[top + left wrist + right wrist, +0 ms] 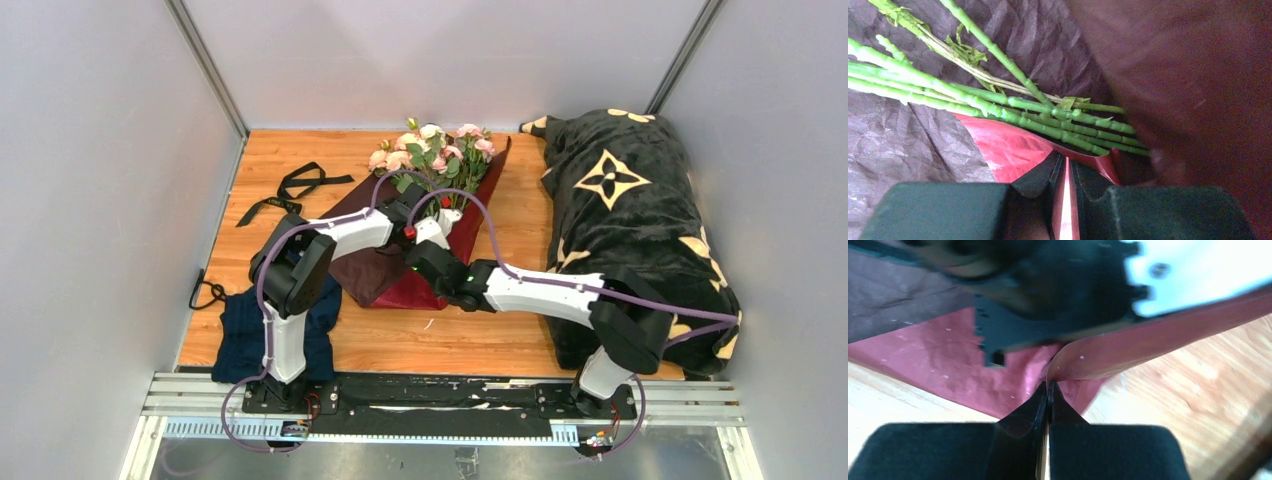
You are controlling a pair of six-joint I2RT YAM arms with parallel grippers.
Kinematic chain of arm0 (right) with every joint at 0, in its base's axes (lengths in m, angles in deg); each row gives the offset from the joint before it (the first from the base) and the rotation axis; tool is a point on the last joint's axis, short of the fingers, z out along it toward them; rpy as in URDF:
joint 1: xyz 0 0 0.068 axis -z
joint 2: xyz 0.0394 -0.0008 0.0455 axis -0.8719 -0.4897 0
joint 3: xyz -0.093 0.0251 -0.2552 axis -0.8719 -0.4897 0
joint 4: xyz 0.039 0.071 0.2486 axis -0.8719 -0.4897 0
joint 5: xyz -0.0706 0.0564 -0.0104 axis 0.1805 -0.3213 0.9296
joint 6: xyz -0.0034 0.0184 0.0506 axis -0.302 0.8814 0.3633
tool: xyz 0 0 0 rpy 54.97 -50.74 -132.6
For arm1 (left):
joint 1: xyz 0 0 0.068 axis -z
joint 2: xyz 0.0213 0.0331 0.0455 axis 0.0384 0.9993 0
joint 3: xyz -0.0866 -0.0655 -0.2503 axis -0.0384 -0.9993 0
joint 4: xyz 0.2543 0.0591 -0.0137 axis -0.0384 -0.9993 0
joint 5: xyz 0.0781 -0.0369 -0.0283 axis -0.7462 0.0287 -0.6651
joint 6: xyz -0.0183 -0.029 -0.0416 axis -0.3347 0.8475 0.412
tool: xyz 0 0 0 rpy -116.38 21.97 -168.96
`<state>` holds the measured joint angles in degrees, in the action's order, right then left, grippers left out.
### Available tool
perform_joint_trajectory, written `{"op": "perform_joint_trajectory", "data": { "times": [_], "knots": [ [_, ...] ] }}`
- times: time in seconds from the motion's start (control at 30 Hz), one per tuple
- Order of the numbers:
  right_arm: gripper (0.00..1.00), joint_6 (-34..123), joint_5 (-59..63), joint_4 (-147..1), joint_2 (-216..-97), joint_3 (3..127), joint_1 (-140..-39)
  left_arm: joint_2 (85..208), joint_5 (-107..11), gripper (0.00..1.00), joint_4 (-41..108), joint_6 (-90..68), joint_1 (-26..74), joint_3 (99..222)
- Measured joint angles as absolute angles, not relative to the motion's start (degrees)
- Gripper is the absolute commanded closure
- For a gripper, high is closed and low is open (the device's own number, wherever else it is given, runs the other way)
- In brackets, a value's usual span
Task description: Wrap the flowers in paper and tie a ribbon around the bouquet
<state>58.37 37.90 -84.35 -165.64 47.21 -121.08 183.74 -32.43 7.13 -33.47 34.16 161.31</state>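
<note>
Wooden surface (500,335), plank grain, with grey walls around it. The paper (400,275) lies at centre: a crinkly burgundy sheet, matte and creased, brighter red on a folded flap. The flowers (435,150) lie on the paper's far part. Their pale pink rose heads and green leaves are at the far edge, and the thin knobbly green stems (1048,120) run back toward the near side, bunched on the paper.

The left tool (1066,167) is narrow and pinches a raised fold of the paper just near of the stem ends. The right tool (1048,388) has its tips pressed together on a curled paper edge, glossy where it bends. The left tool's body is a blur just beyond it. Both tools sit close together mid-sheet.

The ribbon (295,190) is thin, black and floppy, in loose loops far left on the surface, well apart from the paper. A navy cloth (245,335) lies crumpled near left by the left arm base. A plush black blanket (620,210) with cream flower shapes is heaped along the right.
</note>
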Motion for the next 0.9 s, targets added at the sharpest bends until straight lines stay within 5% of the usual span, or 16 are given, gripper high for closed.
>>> {"op": "perform_joint_trajectory", "data": {
  "times": [0.23, 0.47, 0.7, 0.9],
  "knots": [
    [1.0, 47.6, 32.2, -76.7, -175.1, 48.8, -122.4, 182.7, -23.3, 0.71, 13.5, -30.2, 27.6, 156.6],
    [1.0, 45.0, 30.9, -73.5, -177.6, 48.3, -122.4, 179.4, -20.9, 0.43, 15.0, -28.3, 19.5, 155.3],
    [1.0, 44.0, 30.7, -72.6, -178.9, 48.2, -122.4, 170.4, -18.3, 0.01, 14.3, -24.3, 8.8, 157.5],
    [1.0, 43.8, 30.7, -72.2, -179.3, 48.2, -122.5, 163.8, -16.7, 0.0, 15.4, -16.0, 4.9, 157.7]
  ]
}}
